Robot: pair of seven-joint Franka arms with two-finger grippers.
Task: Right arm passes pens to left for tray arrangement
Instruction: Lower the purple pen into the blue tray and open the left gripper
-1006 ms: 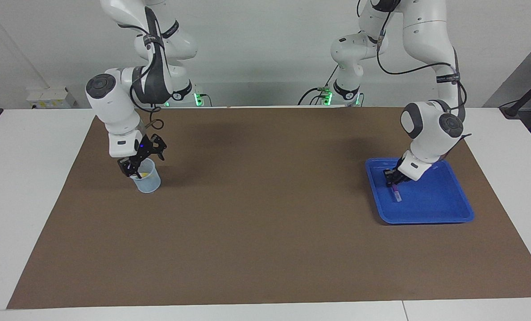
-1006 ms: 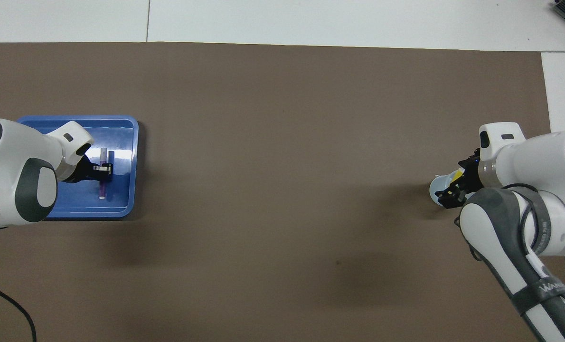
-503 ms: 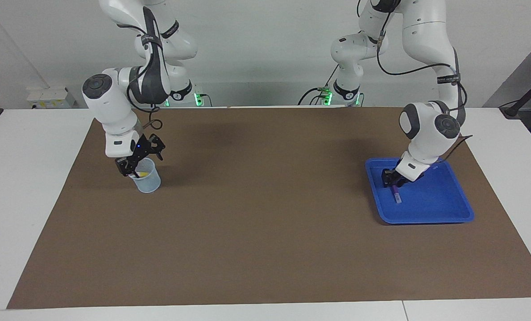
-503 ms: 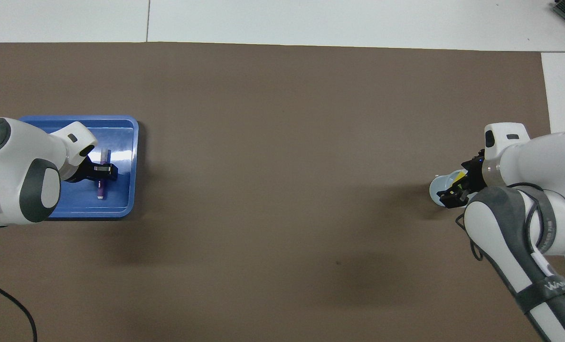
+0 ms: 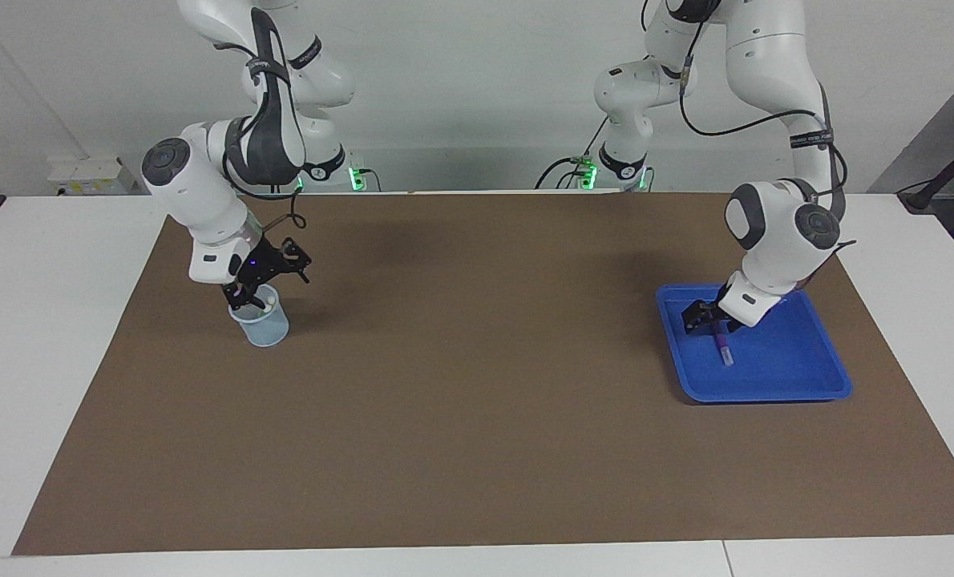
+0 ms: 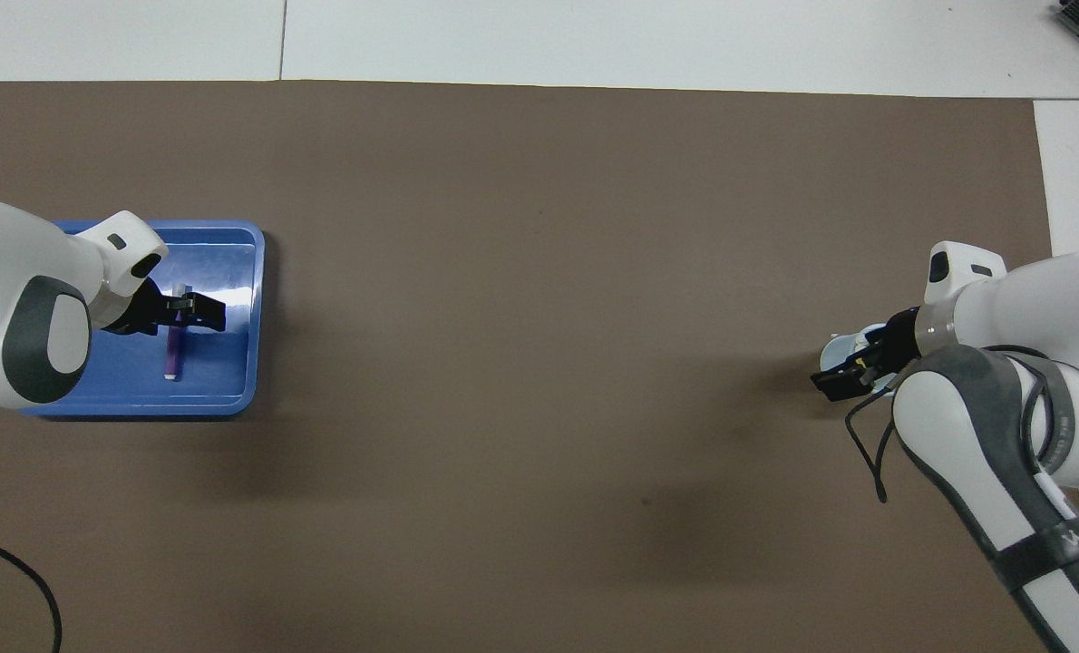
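The purple pen (image 5: 721, 349) (image 6: 174, 350) lies loose in the blue tray (image 5: 814, 385) (image 6: 231, 399) at the left arm's end of the table. My left gripper (image 5: 701, 319) (image 6: 202, 312) hangs open just above the pen's end that is farther from the robots, holding nothing. At the right arm's end, my right gripper (image 5: 262, 282) (image 6: 837, 379) stands open over the mouth of the pale cup (image 5: 260, 324) (image 6: 840, 352). A pale pen end (image 5: 268, 301) and a bit of yellow (image 6: 862, 363) show in the cup. The rest of the cup's contents is hidden.
A brown mat (image 5: 477, 385) covers most of the white table. A black cable (image 6: 14, 580) hangs from the left arm, above the mat. A white box (image 5: 88, 175) sits on the table off the mat, beside the right arm's base.
My left gripper opened, let go of the purple pen and rose a little; the pen now rests in the tray, shifted slightly. My right gripper tilted and shifted a bit over the cup.
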